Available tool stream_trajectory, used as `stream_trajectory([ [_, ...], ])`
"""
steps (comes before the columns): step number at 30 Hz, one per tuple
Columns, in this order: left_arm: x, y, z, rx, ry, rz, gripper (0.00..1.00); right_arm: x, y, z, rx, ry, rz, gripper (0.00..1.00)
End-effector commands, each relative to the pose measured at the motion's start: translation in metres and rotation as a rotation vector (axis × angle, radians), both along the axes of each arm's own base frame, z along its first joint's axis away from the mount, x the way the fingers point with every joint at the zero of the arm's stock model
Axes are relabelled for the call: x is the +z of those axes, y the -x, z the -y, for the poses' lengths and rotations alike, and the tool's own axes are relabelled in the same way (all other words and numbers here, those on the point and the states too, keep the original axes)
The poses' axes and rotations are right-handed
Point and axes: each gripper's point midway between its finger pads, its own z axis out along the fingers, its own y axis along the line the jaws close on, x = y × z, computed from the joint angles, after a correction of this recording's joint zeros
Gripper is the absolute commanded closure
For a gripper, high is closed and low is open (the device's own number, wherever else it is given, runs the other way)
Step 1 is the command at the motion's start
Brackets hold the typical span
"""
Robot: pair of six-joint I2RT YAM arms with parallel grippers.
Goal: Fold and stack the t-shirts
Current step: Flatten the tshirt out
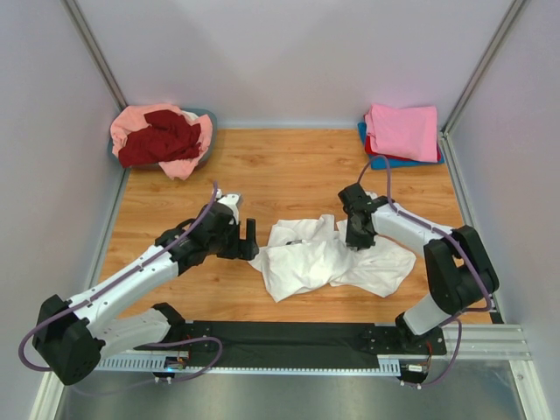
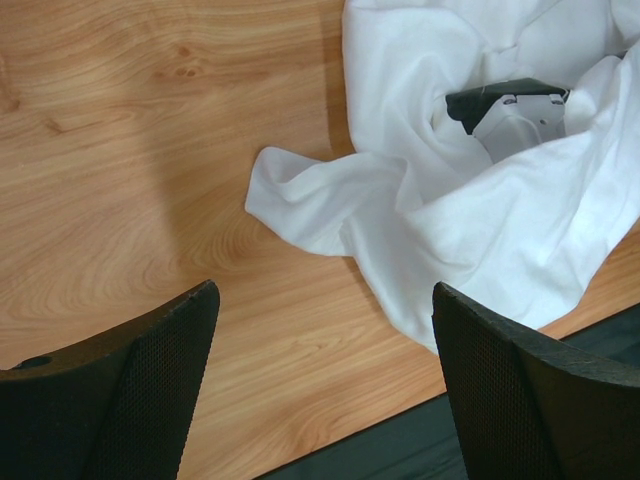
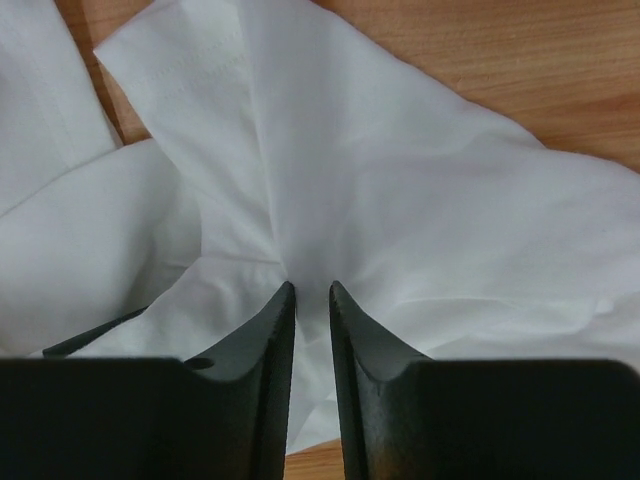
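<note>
The large off-white t-shirt (image 1: 324,258) lies crumpled at the table's middle. It also shows in the left wrist view (image 2: 470,200), where a patch of its black print (image 2: 500,95) peeks from the folds. My left gripper (image 1: 251,238) is open and empty beside the shirt's left edge, over bare wood (image 2: 322,300). My right gripper (image 1: 357,238) sits on the shirt's upper right part. In the right wrist view (image 3: 312,288) its jaws are pinched on a gathered fold of the off-white t-shirt (image 3: 400,200).
A grey-blue tub (image 1: 208,115) at the back left holds a salmon-pink shirt (image 1: 131,122) and a dark red one (image 1: 162,140). A folded stack at the back right has a bright pink shirt (image 1: 404,131) over red and blue (image 1: 385,163). A black mat (image 1: 289,337) lines the near edge.
</note>
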Motion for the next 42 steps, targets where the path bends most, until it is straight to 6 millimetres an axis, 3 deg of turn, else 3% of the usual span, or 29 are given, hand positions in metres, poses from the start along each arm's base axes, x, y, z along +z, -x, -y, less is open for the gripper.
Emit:
stream_trajectory([
  [1,0.003,-0.004,-0.003,-0.003,-0.006,0.035,0.07,-0.002,-0.006,-0.001,0.007,-0.015,0.018,0.79],
  [5,0.0,-0.002,-0.003,-0.005,-0.011,0.029,0.07,0.007,-0.009,0.003,-0.001,-0.003,0.042,1.0],
  [11,0.001,-0.004,-0.001,-0.007,-0.007,0.027,0.07,0.04,-0.015,0.013,0.001,0.043,0.095,0.99],
  [14,0.004,-0.006,0.002,-0.007,0.003,0.033,0.07,0.064,-0.019,0.016,0.0,0.053,0.137,1.0],
  [17,0.008,-0.009,0.004,-0.009,0.009,0.04,0.07,0.102,-0.025,0.015,0.002,0.034,0.203,1.0],
  [19,0.012,-0.012,0.007,-0.014,0.015,0.047,0.07,0.149,-0.032,0.017,-0.006,0.014,0.302,1.0],
  [21,0.014,-0.014,0.009,-0.017,0.016,0.05,0.07,0.192,-0.03,0.031,-0.046,0.04,0.39,1.0],
  [23,0.016,-0.016,0.01,-0.019,0.014,0.053,0.06,0.265,-0.027,0.064,-0.179,0.068,0.608,1.0],
  [24,0.015,-0.016,0.009,-0.017,0.009,0.053,0.06,0.285,-0.021,0.087,-0.264,0.084,0.668,1.0],
  [25,0.017,-0.017,0.009,-0.015,0.008,0.058,0.05,0.32,-0.003,0.111,-0.349,0.073,0.796,1.0],
  [28,0.023,-0.022,0.01,-0.008,0.017,0.076,0.04,0.362,0.027,0.163,-0.556,0.097,1.007,1.0],
  [29,0.025,-0.025,0.012,-0.011,0.023,0.083,0.03,0.367,0.044,0.175,-0.602,0.102,1.061,1.0],
  [32,0.027,-0.032,0.02,-0.024,0.036,0.084,0.03,0.37,0.064,0.197,-0.705,0.158,1.109,1.0],
  [42,0.001,-0.042,0.084,-0.202,0.186,0.026,0.0,0.308,0.041,0.171,-0.611,0.078,0.967,1.0],
])
